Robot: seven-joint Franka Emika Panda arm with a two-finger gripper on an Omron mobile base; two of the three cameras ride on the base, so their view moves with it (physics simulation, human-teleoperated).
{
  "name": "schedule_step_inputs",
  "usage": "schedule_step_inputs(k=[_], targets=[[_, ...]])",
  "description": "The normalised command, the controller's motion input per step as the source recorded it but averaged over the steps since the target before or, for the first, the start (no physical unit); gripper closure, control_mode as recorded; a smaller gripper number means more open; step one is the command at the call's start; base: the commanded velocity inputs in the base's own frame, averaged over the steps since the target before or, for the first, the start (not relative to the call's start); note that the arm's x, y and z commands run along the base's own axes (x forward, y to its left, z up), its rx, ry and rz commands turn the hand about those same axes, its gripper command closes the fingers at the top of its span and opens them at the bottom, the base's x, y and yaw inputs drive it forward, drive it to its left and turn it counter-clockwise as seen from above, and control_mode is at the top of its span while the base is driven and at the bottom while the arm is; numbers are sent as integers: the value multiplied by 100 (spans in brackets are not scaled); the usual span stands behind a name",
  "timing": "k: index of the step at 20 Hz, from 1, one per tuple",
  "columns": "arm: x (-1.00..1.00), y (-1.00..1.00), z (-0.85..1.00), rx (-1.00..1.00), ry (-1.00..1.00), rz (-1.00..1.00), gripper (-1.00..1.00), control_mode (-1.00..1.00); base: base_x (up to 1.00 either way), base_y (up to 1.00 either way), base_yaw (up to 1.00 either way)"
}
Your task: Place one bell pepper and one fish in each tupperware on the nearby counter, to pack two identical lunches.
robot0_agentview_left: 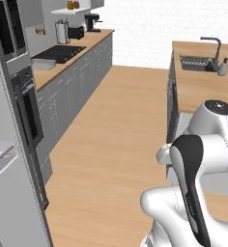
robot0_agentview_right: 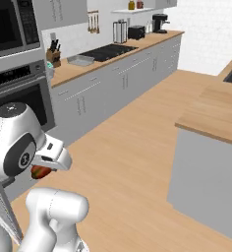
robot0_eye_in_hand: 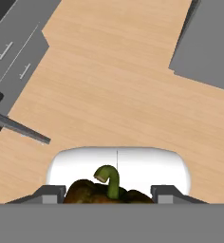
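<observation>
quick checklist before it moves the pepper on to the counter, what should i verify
1. Pepper held: ok. The bell pepper, green stem up, sits between the fingers of the pincer.
2. Pepper clear of the ground: ok. It hangs over bare wooden floor.
3. Path ahead: ok. Open floor lies between the grey cabinets and the island.
4. Tupperware located: cannot tell. A pale tray lies on the counter beside the stovetop, but what it is stays unclear.
5. Fish located: cannot tell.
</observation>
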Motion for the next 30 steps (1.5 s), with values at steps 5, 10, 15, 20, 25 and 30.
schedule_step_inputs(k=[5, 10, 15, 20, 25, 30], targets=[[0, 0, 0, 0, 0, 0, 100, 100, 100, -9, 20], [0, 0, 0, 0, 0, 0, 100, 100, 100, 0, 37], [0, 0, 0, 0, 0, 0, 100, 100, 100, 3, 30], [0, 0, 0, 0, 0, 0, 100, 100, 100, 3, 6], [0, 0, 0, 0, 0, 0, 100, 100, 100, 7, 1], [0, 0, 0, 0, 0, 0, 100, 100, 100, 4, 3]])
